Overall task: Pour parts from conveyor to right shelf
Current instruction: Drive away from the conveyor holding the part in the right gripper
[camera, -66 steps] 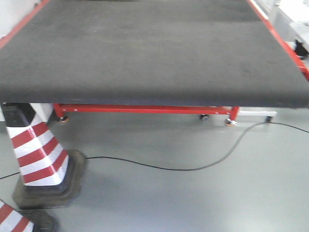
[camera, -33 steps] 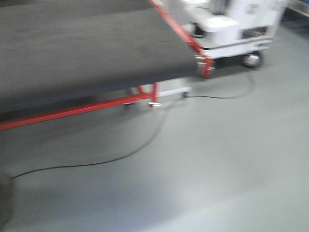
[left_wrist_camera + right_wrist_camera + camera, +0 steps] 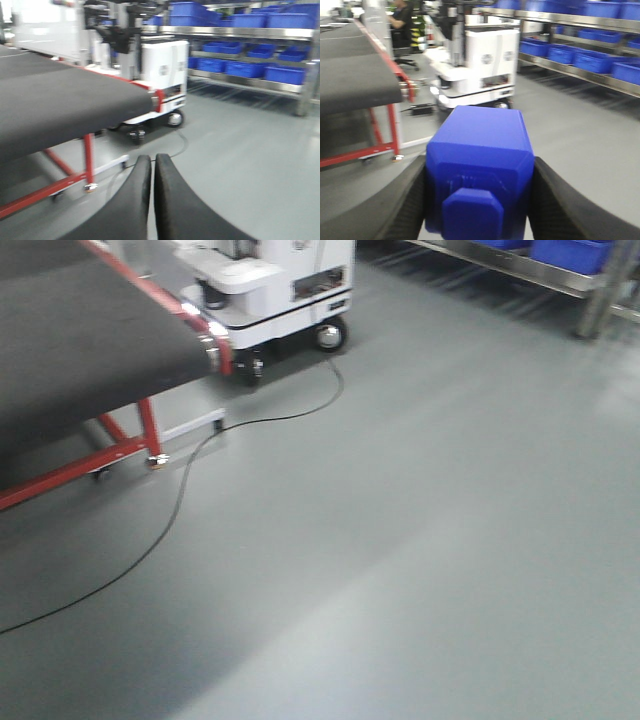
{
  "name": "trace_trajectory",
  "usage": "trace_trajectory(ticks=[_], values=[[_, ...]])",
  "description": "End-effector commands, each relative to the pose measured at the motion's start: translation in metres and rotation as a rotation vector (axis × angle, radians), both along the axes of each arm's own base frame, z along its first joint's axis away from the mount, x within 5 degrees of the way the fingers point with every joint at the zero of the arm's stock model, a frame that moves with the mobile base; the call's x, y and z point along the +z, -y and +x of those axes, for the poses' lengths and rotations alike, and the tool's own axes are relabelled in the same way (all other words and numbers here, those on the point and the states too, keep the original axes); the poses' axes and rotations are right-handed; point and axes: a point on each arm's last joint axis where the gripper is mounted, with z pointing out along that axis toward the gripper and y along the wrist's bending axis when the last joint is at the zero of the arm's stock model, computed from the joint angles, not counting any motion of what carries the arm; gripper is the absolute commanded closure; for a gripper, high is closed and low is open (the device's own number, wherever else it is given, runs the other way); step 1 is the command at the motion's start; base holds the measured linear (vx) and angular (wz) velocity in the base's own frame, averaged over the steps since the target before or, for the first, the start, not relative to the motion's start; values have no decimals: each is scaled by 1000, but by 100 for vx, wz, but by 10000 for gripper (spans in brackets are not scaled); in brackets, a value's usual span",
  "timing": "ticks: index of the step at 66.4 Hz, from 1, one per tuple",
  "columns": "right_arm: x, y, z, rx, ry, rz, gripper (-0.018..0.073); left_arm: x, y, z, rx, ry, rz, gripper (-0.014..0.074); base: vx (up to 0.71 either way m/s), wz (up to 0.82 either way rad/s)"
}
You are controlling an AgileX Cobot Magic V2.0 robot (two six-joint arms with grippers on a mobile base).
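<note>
My right gripper (image 3: pixel 479 190) is shut on the bright-blue part (image 3: pixel 480 165), a block with a square stud facing the camera, held between both black fingers above the floor. My left gripper (image 3: pixel 152 165) is shut and holds nothing. The conveyor's dark-grey belt with red frame sits at the left in the front view (image 3: pixel 80 340), the left wrist view (image 3: pixel 60 105) and the right wrist view (image 3: pixel 355 80). The right shelf, a steel rack with large blue bins, shows at the far right (image 3: pixel 560 265), in the left wrist view (image 3: pixel 250 55) and the right wrist view (image 3: pixel 590 45).
A white wheeled machine (image 3: pixel 280 290) stands beside the conveyor's end, also in both wrist views (image 3: pixel 160 75) (image 3: pixel 480 65). A black cable (image 3: pixel 190 480) trails across the grey floor from it. A person (image 3: pixel 400 20) is far behind the conveyor.
The front view has swung right: the conveyor slid from filling the frame to the left edge, the striped cones left view, and the white machine and shelf came into view.
</note>
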Motion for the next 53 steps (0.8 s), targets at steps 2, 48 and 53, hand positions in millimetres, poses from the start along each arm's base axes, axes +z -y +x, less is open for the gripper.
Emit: trace_trajectory(ticks=[2,48,53], values=[[15,0,0,2,97,-2,564,14,0,-2,-8,110,-19,603,-15,-59],[15,0,0,2,97,-2,564,14,0,-2,-8,110,-19,603,-11,-56],[15,0,0,2,97,-2,564,14,0,-2,-8,110,-19,603,2,-64]])
